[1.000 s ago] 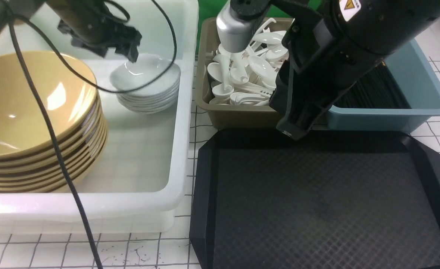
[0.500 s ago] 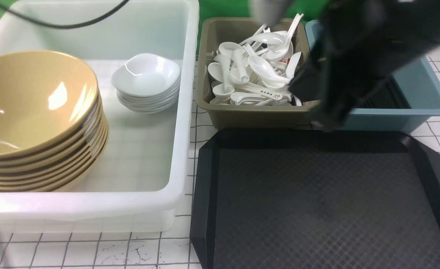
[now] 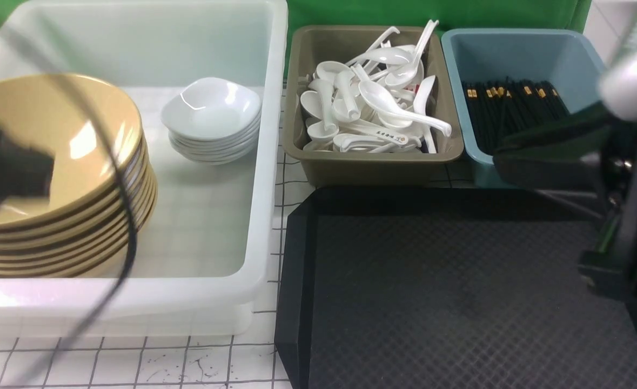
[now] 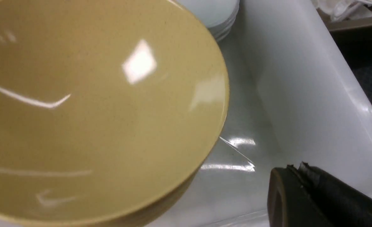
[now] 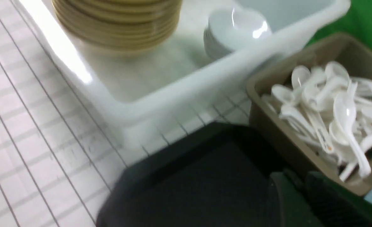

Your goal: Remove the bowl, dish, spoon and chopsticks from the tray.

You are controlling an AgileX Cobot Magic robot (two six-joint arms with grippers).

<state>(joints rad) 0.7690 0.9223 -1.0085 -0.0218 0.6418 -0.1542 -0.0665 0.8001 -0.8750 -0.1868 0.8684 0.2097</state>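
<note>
One tray (image 3: 448, 302) lies on the gridded table (image 3: 134, 362), in front of two bins and beside one big white tub (image 3: 272, 135). Its near and right edges are cut off. All the tableware sits in the containers.

In the tub the yellow bowl (image 3: 75, 119) tops one stack and the white dish (image 3: 210, 108) tops another. Counting by rims, which is rough at this sharpness, there are about nine bowls and six dishes.

The olive-brown bin (image 3: 372, 170) holds a heap of white spoons, too tangled to count. One spoon (image 3: 399, 111) lies across the top. A handle near the front carries small print that is too fine to read.

The blue bin (image 3: 523, 54) holds many black chopsticks (image 3: 513, 105) with gold ends. The blurred right arm (image 3: 621, 178) partly covers them.

A dark smear of the left arm (image 3: 5, 173) and its cable (image 3: 126, 216) cross the bowl stack.

In the left wrist view the left fingers (image 4: 286, 195) are pressed together with nothing between them, over the tub floor beside the bowls. The right fingers (image 5: 283, 201) are a blurred dark shape above the tray's far edge, and I cannot tell whether they are apart or together.
</note>
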